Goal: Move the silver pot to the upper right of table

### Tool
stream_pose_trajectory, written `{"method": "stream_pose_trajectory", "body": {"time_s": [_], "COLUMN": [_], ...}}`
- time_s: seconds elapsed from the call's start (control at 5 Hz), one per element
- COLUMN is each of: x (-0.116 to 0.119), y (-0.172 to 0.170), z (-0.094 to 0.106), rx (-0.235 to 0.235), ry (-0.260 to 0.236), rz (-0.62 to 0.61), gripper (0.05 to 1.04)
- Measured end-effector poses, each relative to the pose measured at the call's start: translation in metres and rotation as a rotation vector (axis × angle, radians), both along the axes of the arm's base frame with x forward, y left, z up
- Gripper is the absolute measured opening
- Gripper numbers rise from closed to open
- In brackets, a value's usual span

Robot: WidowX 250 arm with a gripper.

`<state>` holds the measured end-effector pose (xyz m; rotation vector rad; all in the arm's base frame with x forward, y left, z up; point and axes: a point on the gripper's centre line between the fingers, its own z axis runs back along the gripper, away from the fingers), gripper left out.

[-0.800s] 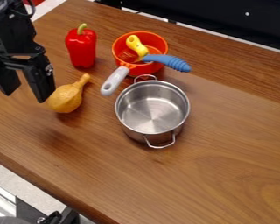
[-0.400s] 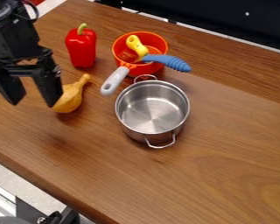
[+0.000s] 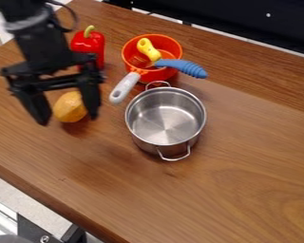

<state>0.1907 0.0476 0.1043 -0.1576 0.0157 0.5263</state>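
In the camera view, the black arm [image 3: 43, 40] comes in from the upper left and hangs down over the bench [image 3: 243, 180], leaning slightly toward the right. Its gripper [image 3: 67, 118] points downward to the left of the silver pot [image 3: 166, 118], well apart from it. The jaws are spread wide and hold nothing. The pot stands upright near the middle of the view, just in front of the orange pan [image 3: 161, 75].

The top of the arm is cut off by the view's edge. The gripper covers the neck and part of the right side of the yellow squash [image 3: 69, 108]; whether they touch is hard to tell. The arm also hides part of the red pepper [image 3: 87, 43], and the blue handle [image 3: 180, 65] covers some of the pan's rim.
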Motion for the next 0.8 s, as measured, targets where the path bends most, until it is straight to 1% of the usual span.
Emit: {"method": "stream_pose_trajectory", "body": {"time_s": [0.2, 0.4, 0.6, 0.8], "x": [0.009, 0.012, 0.02, 0.025], "y": [-0.029, -0.044, -0.049, -0.048], "z": [-0.013, -0.027, -0.037, -0.037], "rx": [0.011, 0.019, 0.025, 0.01], "ry": [-0.005, -0.049, -0.129, -0.167], "rz": [0.089, 0.198, 0.284, 0.334], "gripper": [0.997, 0.997, 0.997, 0.997]}}
